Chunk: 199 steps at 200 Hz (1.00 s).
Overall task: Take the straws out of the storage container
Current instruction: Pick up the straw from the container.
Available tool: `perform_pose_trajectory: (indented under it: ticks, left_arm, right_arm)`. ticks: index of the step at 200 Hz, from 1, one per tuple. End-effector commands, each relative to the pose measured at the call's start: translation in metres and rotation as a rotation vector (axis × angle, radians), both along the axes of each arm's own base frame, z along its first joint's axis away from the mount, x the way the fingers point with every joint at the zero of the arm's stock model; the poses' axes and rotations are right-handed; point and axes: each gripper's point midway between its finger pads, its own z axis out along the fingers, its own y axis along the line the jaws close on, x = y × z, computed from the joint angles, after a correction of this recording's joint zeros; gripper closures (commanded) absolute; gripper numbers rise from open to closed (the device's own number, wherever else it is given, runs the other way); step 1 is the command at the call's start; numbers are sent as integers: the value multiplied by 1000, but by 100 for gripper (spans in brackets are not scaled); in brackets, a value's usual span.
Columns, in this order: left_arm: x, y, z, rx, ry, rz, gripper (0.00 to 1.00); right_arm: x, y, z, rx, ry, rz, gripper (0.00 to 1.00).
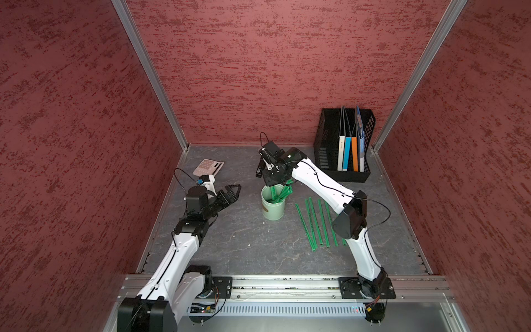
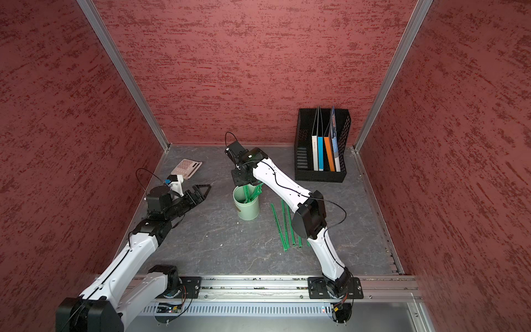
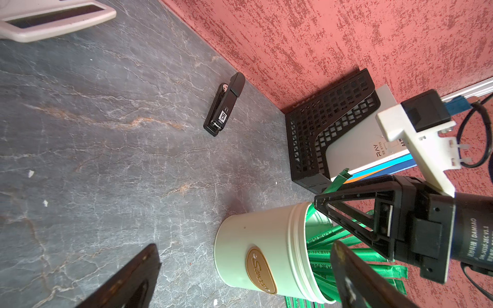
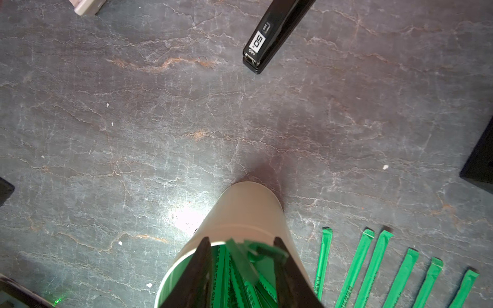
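My right gripper point(image 4: 241, 241) is down at the mouth of the storage container point(image 1: 274, 214), and only the wrist views show the working end. The jaws sit part-way apart, just above the rim, with the tops of the straws point(image 4: 234, 282) bunched between them. Whether they bite on any, I can't tell. In both top views my own wrist hides those jaws.

The cup stands upright mid-table, with straws leaning out of it to the right. On the table point(image 1: 244, 247) just right of it, loose straws point(image 1: 314, 227) lie side by side. The right wrist view shows six, while my forearm covers some from above.

My left gripper point(image 1: 233, 191) hovers left of the cup, jaws wide apart, nothing in them. Its wrist view alone gives the cup's gold oval badge point(image 3: 260, 270) and the whole stapler point(image 3: 225, 106) beyond it. The calculator point(image 1: 208, 167) is far left and the file rack point(image 1: 326, 143) far right.
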Motion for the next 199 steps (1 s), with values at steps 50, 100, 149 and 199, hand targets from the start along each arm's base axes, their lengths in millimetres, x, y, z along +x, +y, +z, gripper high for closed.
perform_pose_trajectory:
  ticks: [50,100,149,199]
  left_arm:
    - [-2,4,-3,16,-6,8,0]
    - [-1,2,-1,7,-11,4,0]
    - [-3,3,0,11,-12,7,0]
    - [-3,3,-1,13,-11,6,0]
  right_arm:
    - [-3,-5,19,13,-21,-2,66]
    - [-11,-10,29,-23,-50,-10,65]
    - [-14,-3,26,-22,-47,1,67]
    - [-14,1,23,-13,-43,6,74]
